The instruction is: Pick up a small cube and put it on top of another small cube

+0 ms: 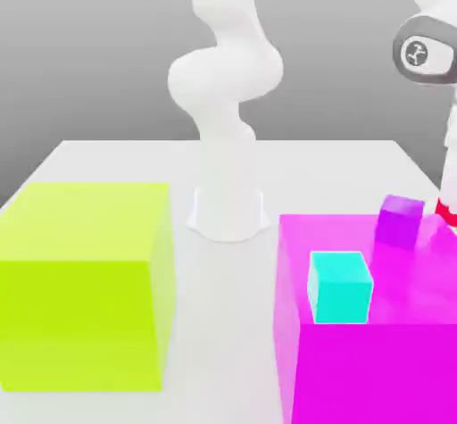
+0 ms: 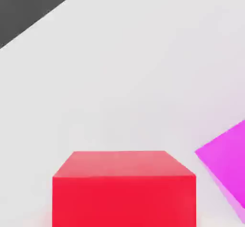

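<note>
The small purple cube [image 1: 400, 220] rests on top of the large magenta box [image 1: 375, 360], near its far right corner. The small cyan cube [image 1: 339, 286] stands on the same box top, nearer the front and to the exterior view's left of the purple one. My gripper [image 1: 449, 195] hangs at the exterior view's right edge, just behind the magenta box and right of the purple cube. It is shut on a red cube [image 1: 446, 211], which shows close up in the hand view [image 2: 124, 188] over the white table.
A large lime-yellow box [image 1: 85, 284] stands on the exterior view's left. The arm's white base [image 1: 227, 212] sits between the two boxes at the back. A corner of the magenta box [image 2: 227, 161] lies close beside the red cube.
</note>
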{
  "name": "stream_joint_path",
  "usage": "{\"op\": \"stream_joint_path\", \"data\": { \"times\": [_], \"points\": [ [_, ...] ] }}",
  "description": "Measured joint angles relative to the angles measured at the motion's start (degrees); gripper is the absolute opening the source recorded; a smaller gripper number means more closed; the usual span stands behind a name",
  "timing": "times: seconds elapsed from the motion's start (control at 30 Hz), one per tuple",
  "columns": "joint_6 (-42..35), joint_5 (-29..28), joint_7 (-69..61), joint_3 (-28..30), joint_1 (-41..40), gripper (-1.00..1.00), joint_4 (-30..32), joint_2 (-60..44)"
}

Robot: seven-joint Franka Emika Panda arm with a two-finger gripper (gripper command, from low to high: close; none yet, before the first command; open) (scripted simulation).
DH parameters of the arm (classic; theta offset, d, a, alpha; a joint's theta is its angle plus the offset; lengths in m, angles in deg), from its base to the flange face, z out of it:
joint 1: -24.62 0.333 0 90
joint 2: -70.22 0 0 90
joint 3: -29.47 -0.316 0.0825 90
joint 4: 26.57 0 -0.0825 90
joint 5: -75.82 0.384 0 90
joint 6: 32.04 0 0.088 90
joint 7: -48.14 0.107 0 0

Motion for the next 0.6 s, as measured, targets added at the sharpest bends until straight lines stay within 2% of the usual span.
{"op": "stream_joint_path", "data": {
  "times": [0.33, 0.47, 0.5, 0.6],
  "points": [
    [-14.3, -6.5, 8.7, 10.2, -19.1, -1.0, -17.5, -1.0],
    [-8.7, -7.3, 9.9, 11.1, -21.1, -1.0, -14.8, -3.6],
    [-7.0, -7.3, 9.9, 11.2, -21.1, 1.0, -13.8, -4.2],
    [-7.0, -7.3, 9.9, 11.2, -21.1, 1.0, -13.8, -4.2]
  ]
}}
